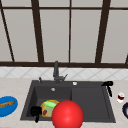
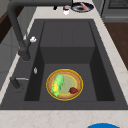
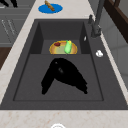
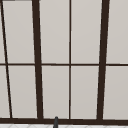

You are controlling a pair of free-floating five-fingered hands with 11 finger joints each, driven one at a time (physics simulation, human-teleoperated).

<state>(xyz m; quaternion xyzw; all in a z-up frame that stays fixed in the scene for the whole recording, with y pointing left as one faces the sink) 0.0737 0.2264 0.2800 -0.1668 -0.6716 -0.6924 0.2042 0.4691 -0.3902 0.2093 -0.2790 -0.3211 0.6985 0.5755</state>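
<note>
My left hand (image 1: 36, 111) hangs over the front left corner of the black sink (image 1: 90, 105), fingers relaxed and holding nothing; the right side view has it far off at the top left (image 3: 8, 3). Just right of it, in the left basin, lies a yellow plate (image 1: 49, 109) with a green corn cob (image 2: 57, 85) and a small red piece (image 2: 73, 90). My right hand (image 1: 108, 86) floats at the sink's back right corner, fingers hanging loose and empty. It looms large over the drainboard in the right side view (image 3: 63, 75).
A big red ball (image 1: 67, 115) covers the sink's front edge. The faucet (image 1: 56, 72) stands at the back. A blue plate (image 1: 7, 106) with a brown loaf lies on the left counter. A small red cup (image 1: 120, 97) and a dark dish (image 1: 125, 110) sit at the right.
</note>
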